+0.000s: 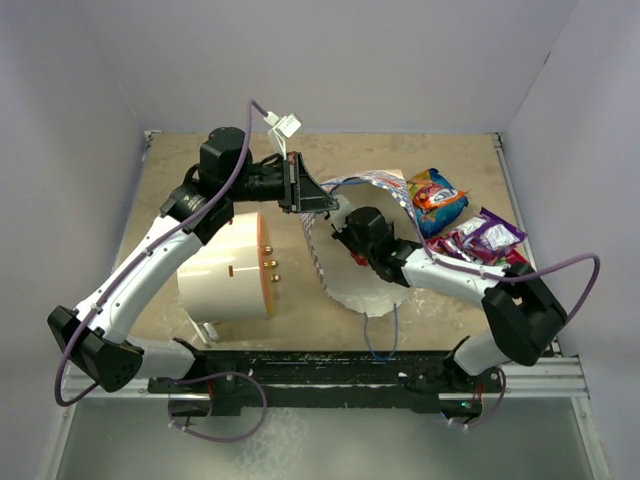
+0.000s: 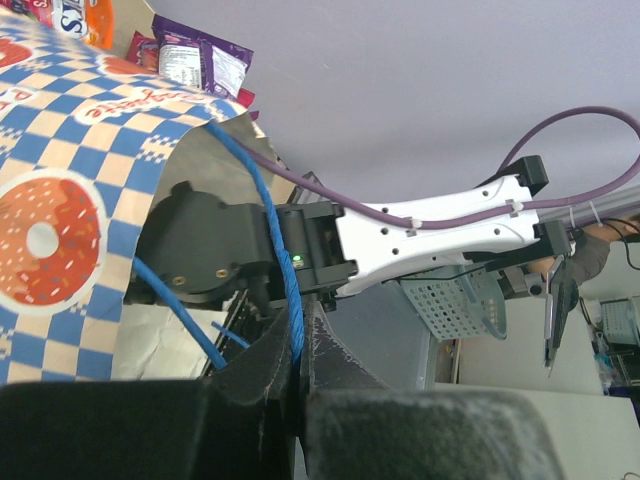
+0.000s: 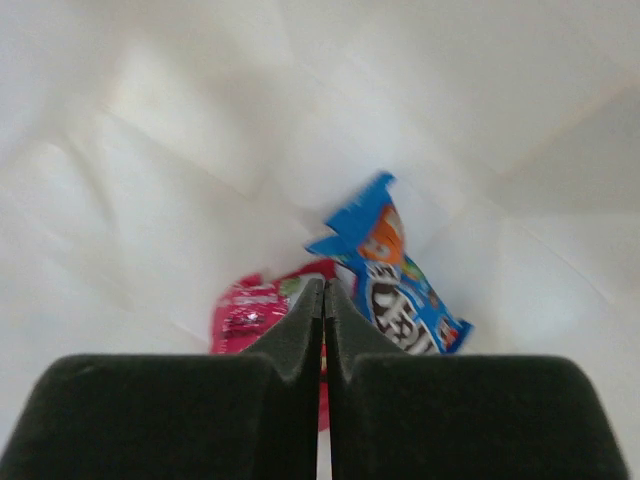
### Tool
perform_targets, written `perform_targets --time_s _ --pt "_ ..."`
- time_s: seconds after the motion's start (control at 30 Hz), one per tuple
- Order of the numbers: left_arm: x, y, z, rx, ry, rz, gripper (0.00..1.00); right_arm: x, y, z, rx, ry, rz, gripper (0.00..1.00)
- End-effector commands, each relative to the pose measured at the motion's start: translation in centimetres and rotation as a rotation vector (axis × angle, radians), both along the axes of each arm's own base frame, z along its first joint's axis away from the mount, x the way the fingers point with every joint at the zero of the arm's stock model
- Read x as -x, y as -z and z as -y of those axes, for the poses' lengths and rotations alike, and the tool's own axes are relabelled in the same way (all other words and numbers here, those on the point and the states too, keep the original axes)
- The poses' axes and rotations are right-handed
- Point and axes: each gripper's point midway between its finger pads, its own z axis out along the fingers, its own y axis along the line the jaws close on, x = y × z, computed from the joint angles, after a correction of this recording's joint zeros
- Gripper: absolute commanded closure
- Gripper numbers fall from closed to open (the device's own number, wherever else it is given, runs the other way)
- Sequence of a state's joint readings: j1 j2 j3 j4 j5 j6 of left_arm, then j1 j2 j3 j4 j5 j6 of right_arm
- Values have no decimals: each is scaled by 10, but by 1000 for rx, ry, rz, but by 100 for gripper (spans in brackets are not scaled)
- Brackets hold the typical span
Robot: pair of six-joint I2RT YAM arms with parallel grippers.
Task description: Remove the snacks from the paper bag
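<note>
Blue-and-white checkered paper bag [image 2: 60, 150], pink packet [image 3: 245, 310] and blue packet [image 3: 395, 285] inside.

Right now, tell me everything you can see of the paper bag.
The paper bag looks like thin paper: blue-and-white checks with orange doughnut marks outside, plain white inside. It is on the table, mouth open upward. The left gripper is shut on one blue cord handle, holding the rim up; the other handle trails loose. The right gripper is inside, shut and empty, above a pink packet beside a blue-and-orange packet.
</note>
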State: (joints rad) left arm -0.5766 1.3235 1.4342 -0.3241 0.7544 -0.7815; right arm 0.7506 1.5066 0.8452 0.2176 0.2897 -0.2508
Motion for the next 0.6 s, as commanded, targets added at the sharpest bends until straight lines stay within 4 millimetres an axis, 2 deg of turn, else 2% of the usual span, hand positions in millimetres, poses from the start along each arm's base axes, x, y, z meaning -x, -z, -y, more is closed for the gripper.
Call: perform_targets --time_s 0.0,0.2,0.3,0.4,0.57 --pt "-1 -19 0 31 0 66 100 1 -8 -2 -34 5 -8 85" --pt "-2 -19 1 35 -2 66 100 -4 -3 1 10 27 -14 64" --pt "-2 -20 2 36 2 66 100 -3 7 4 32 89 -71 54" --pt "-3 -20 3 37 1 69 100 7 17 3 15 141 -146 48" --pt "-5 -18 3 24 11 72 100 28 27 -5 -52 170 -222 32"
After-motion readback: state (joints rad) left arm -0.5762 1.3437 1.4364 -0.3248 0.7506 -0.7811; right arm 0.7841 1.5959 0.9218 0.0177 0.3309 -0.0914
